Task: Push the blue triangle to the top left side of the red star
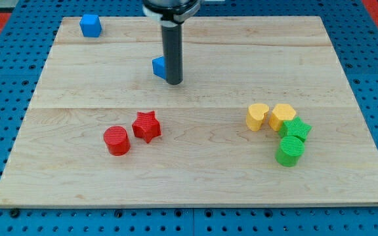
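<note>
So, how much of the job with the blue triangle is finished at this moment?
Done: my tip has reached the small blue triangle block and stands against its right side. In hand: the push itself; the triangle lies above the red star-shaped block, slightly to the right. Left: move it toward the view's left and down, so it ends close to the star's top left. The red cylinder block sits beside the star's lower left.

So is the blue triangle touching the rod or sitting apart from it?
Touching, apparently: the blue triangle sits against the left side of my tip, partly hidden behind the rod, no gap visible.

blue cube (90, 25), red cylinder (117, 140), yellow pair (270, 117), a heart and a hexagon, green pair (293, 140)
</note>
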